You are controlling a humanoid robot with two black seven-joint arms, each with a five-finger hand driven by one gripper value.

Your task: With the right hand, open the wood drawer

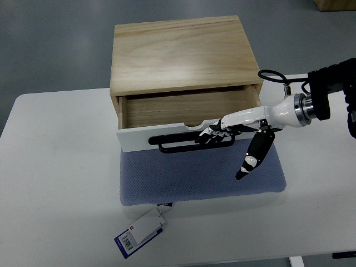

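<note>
I am seeing my right hand (222, 133) curling its fingers around the black handle (183, 143) of the wood drawer (167, 136), thumb hanging free. The drawer is standing partly open, its white front overhanging a blue mat (200, 178) on the white counter (55, 183), with open counter on both sides.

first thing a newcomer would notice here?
The wood box at center, its drawer pulled part way out and showing a bare inside. Next, the right hand reaching in from the right edge, fingers hooked on the black handle of the white drawer front. Then the blue mat under the box, with a tag at its front edge.
</note>
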